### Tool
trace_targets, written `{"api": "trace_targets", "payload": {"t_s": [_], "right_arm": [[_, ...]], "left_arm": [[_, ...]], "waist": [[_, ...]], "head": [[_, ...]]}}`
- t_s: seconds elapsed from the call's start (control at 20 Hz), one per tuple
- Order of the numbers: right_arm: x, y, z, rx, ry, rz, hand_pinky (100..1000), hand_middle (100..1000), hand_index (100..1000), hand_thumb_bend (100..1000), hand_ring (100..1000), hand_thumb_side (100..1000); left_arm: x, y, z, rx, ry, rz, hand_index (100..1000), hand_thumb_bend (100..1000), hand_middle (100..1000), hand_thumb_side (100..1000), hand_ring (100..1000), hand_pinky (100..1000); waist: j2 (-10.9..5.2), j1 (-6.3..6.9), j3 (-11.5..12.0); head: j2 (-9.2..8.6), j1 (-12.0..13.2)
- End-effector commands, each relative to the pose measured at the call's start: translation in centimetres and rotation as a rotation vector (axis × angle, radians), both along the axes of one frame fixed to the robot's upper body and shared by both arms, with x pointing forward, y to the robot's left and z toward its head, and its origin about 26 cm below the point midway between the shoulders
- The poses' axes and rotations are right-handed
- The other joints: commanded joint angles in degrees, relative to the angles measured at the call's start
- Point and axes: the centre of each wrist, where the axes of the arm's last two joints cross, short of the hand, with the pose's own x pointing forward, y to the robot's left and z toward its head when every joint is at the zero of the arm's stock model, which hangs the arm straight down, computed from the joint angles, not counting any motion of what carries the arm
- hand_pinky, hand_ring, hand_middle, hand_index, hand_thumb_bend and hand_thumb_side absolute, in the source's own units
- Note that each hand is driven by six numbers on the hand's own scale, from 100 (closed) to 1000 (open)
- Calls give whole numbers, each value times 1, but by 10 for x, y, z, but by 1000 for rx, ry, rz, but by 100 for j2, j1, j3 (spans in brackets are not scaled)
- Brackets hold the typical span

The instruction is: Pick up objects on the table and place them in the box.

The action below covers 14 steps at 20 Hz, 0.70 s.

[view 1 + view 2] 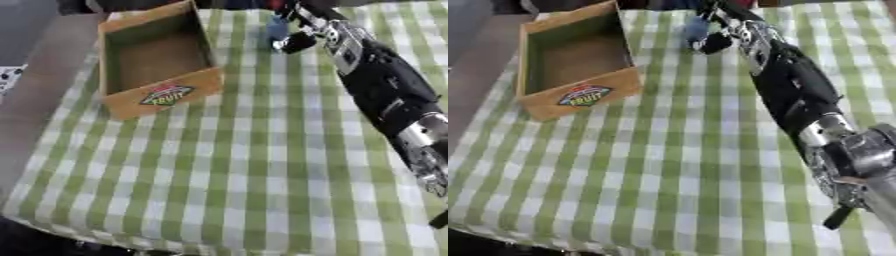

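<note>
- Where the right arm (385,90) is extended from the lower right toward the far edge of the table, the right hand (296,41) is seen well to the right of the box, with a wide gap of cloth between.
- A small blue object (277,27) is located at the right hand, close against the fingers; whether it is gripped or only touched cannot be determined, and the set of the fingers cannot be told from either view.
- The blue object is positioned on or just above the tablecloth, outside the box and well to the right of it.
- The box (156,87), made of light brown wood and open at the top, is placed at the far left of the table, with a coloured fruit label (166,94) on its near wall.
- No contents can be made out inside the box.
- The table is covered by a green-and-white checked cloth (245,175).
- The left hand is not shown in either view.
</note>
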Motion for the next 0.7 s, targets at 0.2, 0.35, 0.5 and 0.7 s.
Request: {"api": "trace_targets", "payload": {"t_s": [0.2, 0.35, 0.5, 0.7], "right_arm": [[0, -7, 12, -41, -33, -15, 663, 584, 684, 128, 746, 132], [0, -6, 15, -49, -71, -20, 639, 526, 619, 100, 717, 100], [0, -6, 17, -47, -118, -24, 607, 463, 543, 100, 677, 100], [0, -4, 21, -37, -187, -22, 584, 420, 493, 100, 645, 100]], "left_arm": [[-3, 2, 10, 3, -37, 4, 820, 218, 612, 638, 582, 646], [-3, 2, 10, 4, -37, 4, 820, 218, 612, 639, 583, 647], [-3, 2, 10, 4, -38, 4, 820, 216, 612, 639, 583, 647], [-3, 2, 10, 5, -39, 4, 820, 215, 612, 639, 583, 648]], "waist": [[-95, -3, 4], [-111, -9, 2], [-131, -16, 2], [-171, -29, -7]], "head": [[27, -9], [27, -11], [27, -12], [27, -5]]}}
